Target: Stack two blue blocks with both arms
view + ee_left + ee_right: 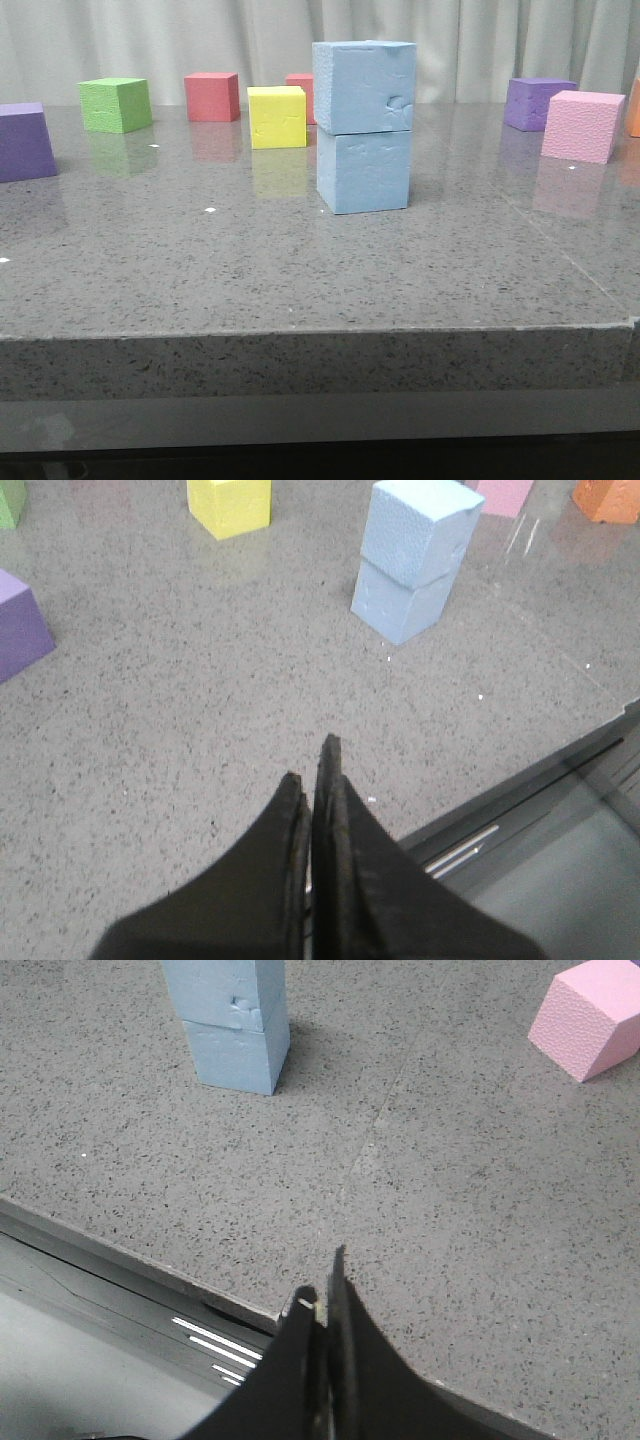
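Note:
Two pale blue blocks stand stacked in the middle of the table: the upper block (364, 87) rests on the lower block (363, 171), slightly turned. The stack also shows in the left wrist view (412, 558) and in the right wrist view (232, 1020). My left gripper (310, 765) is shut and empty, over the table's front part, well back from the stack. My right gripper (322, 1285) is shut and empty, over the table's front edge, apart from the stack. Neither arm shows in the front view.
Other cubes stand around: purple (24, 140) at far left, green (116, 104), red (212, 96), yellow (277, 116) just left of the stack, a second red (300, 95) behind it, purple (538, 103) and pink (583, 125) at right, orange (608, 498). The table's front edge (320, 335) is close.

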`<state>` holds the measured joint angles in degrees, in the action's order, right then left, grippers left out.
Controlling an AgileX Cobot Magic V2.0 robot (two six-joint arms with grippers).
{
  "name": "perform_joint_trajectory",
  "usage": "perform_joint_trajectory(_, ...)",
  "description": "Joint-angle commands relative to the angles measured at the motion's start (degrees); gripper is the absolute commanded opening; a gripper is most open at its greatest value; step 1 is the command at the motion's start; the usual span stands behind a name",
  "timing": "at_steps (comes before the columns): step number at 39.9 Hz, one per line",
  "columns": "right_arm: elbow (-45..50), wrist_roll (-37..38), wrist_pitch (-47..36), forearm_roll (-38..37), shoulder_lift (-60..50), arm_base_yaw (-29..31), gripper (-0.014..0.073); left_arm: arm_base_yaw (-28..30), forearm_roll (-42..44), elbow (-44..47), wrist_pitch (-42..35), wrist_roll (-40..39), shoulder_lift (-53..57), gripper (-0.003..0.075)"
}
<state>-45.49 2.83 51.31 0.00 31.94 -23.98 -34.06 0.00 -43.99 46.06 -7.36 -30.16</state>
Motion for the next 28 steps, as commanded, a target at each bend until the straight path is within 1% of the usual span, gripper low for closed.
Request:
perform_joint_trajectory(1, -1.4, -0.5, -5.5, 0.0, 0.1, 0.2, -0.0066, -0.1, 0.0, -1.4, -6.9, 0.1, -0.2, -0.0019)
perform_joint_trajectory(7, -1.4, -0.5, -8.3, 0.0, 0.1, 0.2, -0.0066, -0.1, 0.0, -1.4, -7.0, 0.1, -0.2, -0.0019)
perform_joint_trajectory(19, -1.4, -0.5, -8.0, 0.0, 0.1, 0.2, -0.0066, -0.1, 0.0, -1.4, -7.0, 0.1, -0.2, -0.0019)
perform_joint_trajectory(23, -1.4, -0.5, -8.0, 0.0, 0.1, 0.2, -0.0066, -0.4, 0.0, 0.3, -8.8, 0.1, 0.7, -0.0019)
perform_joint_trajectory(27, -1.4, -0.5, -8.0, 0.0, 0.1, 0.2, -0.0066, 3.8, -1.6, 4.9, -13.2, 0.1, 3.5, -0.0019)
perform_joint_trajectory(28, -1.4, -0.5, -8.0, 0.0, 0.1, 0.2, -0.0066, 5.3, -1.1, 6.5, -15.5, 0.1, 4.8, -0.0019)
